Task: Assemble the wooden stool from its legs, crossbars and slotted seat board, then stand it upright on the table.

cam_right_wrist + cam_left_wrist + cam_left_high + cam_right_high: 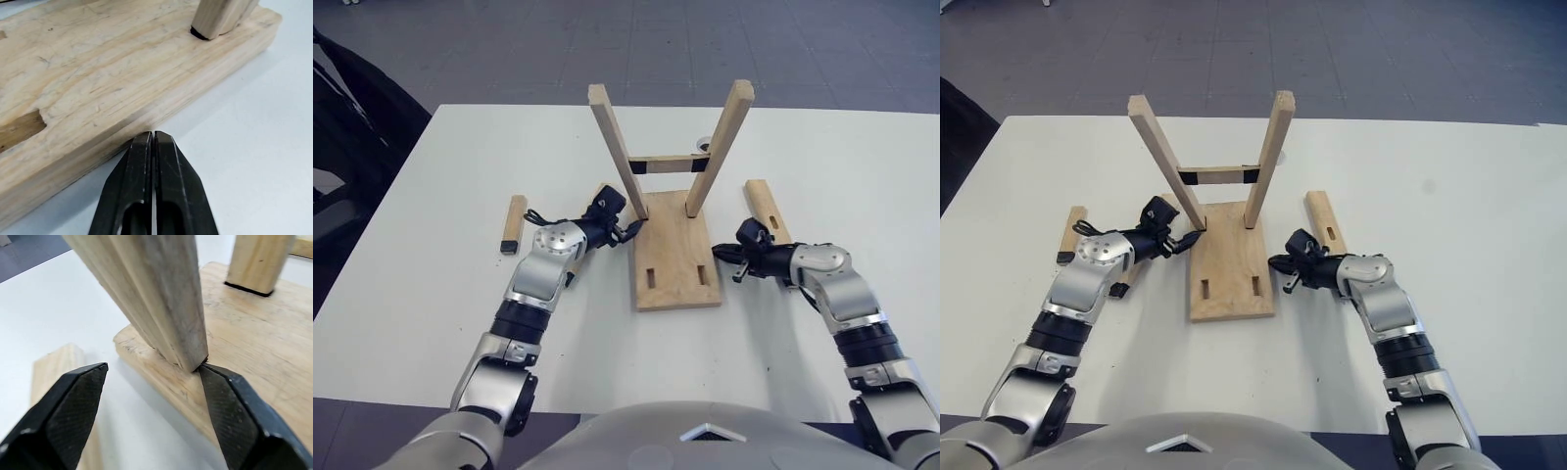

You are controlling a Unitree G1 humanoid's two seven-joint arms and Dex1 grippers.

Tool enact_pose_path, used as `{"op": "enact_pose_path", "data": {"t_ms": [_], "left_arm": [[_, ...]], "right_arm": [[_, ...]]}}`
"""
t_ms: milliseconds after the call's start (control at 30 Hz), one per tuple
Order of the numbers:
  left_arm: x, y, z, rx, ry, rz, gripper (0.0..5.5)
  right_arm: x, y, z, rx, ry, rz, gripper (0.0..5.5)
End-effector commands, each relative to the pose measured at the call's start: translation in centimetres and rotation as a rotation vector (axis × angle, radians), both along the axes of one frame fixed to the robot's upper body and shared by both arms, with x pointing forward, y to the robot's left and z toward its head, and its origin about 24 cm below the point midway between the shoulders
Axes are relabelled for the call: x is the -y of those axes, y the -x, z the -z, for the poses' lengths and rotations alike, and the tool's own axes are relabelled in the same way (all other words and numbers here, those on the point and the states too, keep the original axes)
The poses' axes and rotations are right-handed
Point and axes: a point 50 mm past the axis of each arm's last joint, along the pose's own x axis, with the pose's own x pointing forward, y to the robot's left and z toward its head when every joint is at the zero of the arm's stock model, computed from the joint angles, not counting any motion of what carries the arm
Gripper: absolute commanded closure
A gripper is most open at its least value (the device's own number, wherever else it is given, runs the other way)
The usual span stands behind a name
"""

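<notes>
Nearest to the robot, the right gripper (152,135) had its jaws closed on nothing, with the tips just beside the right edge of the seat board (671,259); whether they touched it I could not tell. The board lay flat on the table (460,294), and its two near slots (651,278) were not yet filled. If this closed tip pushed on the edge, the board would probably slide, because nothing was holding it. A little farther, the left gripper (631,228) had its jaws open at the foot of the left standing leg (615,147), one jaw against the corner where the leg enters the board. A squeeze or a push there could, I think, lever the leg out of its slot. The right standing leg (722,142) would follow, since the crossbar (666,164) joins the two, and both already lean outward. A loose leg (767,208) lay just right of the board, and a shorter piece (513,223) well to the left. A sliding board could knock the nearer one.
</notes>
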Motion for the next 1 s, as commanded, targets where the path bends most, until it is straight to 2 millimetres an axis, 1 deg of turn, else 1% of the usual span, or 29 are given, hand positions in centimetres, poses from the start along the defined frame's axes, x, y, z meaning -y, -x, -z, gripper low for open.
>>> {"op": "enact_pose_path", "data": {"t_ms": [33, 100, 167, 267, 333, 400, 433, 500, 567, 600, 633, 667, 700, 767, 833, 867, 933, 1000], "left_arm": [[-2.5, -0.8, 1.1, -0.044, -0.087, -0.040, 2.05], [-2.7, -0.8, 0.4, -0.027, -0.070, 0.002, 2.05], [-2.4, 0.0, -2.4, 0.034, 0.028, 0.080, 2.05], [-2.4, 1.1, -9.0, 0.173, 0.203, 0.146, 2.05], [-3.1, 1.1, -13.8, 0.271, 0.289, 0.151, 2.05], [-4.2, 0.4, -18.5, 0.350, 0.390, 0.109, 2.05], [-4.6, 0.2, -20.4, 0.371, 0.426, 0.098, 2.23], [-5.2, -0.5, -23.3, 0.384, 0.473, 0.079, 2.52], [-5.2, -2.1, -26.2, 0.424, 0.525, 0.035, 2.82], [-4.9, -3.3, -27.0, 0.443, 0.532, -0.012, 2.82], [-4.5, -4.3, -27.1, 0.435, 0.541, -0.056, 2.82], [-3.8, -5.4, -26.3, 0.411, 0.537, -0.096, 2.82], [-3.1, -6.6, -25.0, 0.355, 0.559, -0.144, 2.82], [-2.0, -8.0, -22.7, 0.260, 0.581, -0.197, 2.82], [-1.4, -8.7, -20.6, 0.160, 0.601, -0.237, 2.82], [-1.3, -8.9, -20.0, 0.125, 0.615, -0.252, 2.82], [-1.1, -9.1, -19.4, 0.101, 0.621, -0.265, 2.82], [-0.9, -9.1, -19.4, 0.105, 0.620, -0.256, 2.82]], "right_arm": [[-1.3, 0.1, 0.4, -0.027, -0.035, -0.005, 5.40], [-1.2, -0.4, 0.3, -0.015, -0.030, 0.022, 5.40], [-0.4, -1.4, 0.2, 0.007, -0.009, 0.078, 5.40], [0.1, -2.4, -0.2, 0.030, -0.024, 0.150, 5.40], [0.1, -2.3, 0.0, 0.030, -0.028, 0.164, 5.40], [0.2, -2.1, 0.3, 0.026, -0.021, 0.171, 5.40], [0.3, -2.1, 0.4, 0.024, -0.018, 0.174, 5.40], [0.3, -2.1, 0.5, 0.023, -0.011, 0.176, 5.40], [0.4, -2.2, 0.5, 0.025, -0.006, 0.178, 5.40], [0.3, -2.2, 0.5, 0.027, -0.007, 0.180, 5.40], [0.1, -2.3, 0.5, 0.030, -0.009, 0.179, 5.40], [0.0, -2.5, 0.4, 0.038, -0.025, 0.201, 5.40], [0.0, -2.8, 0.4, 0.045, -0.032, 0.222, 5.40], [-0.1, -3.2, 0.3, 0.056, -0.034, 0.243, 5.40], [-0.2, -3.4, 0.2, 0.066, -0.026, 0.238, 5.40], [-0.2, -3.5, 0.1, 0.070, -0.023, 0.237, 5.40], [-0.2, -3.5, 0.1, 0.071, -0.020, 0.230, 5.40], [-0.2, -3.3, 0.2, 0.067, -0.019, 0.224, 5.40]]}}
